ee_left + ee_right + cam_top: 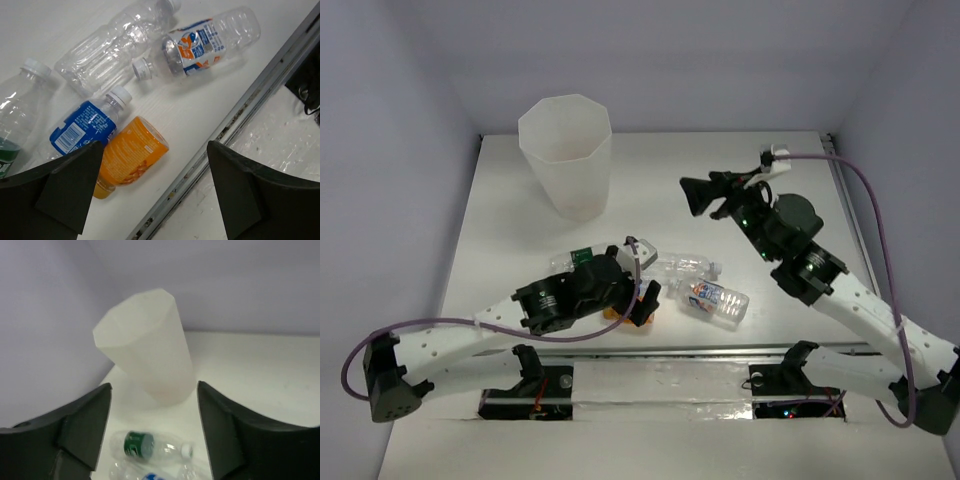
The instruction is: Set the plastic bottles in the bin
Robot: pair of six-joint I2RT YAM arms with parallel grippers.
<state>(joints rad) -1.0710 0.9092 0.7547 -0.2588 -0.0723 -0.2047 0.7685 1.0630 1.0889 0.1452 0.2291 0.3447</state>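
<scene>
orange bottle [132, 152] under spread left jaws, bin [150, 355] beyond right jaws

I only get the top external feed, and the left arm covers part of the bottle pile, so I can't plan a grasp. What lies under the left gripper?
Observer: On the left wrist view, an orange bottle lies on its side below the left gripper, which is wide open.
Operator: Anything crowding it?
Observer: A blue-labelled bottle lies right alongside it, with its white cap pointing away from the gripper. I can't tell whether the two touch.
Operator: Is the right gripper carrying anything?
Observer: No. On the right wrist view the right gripper is open and empty, and it faces the bin.
</scene>
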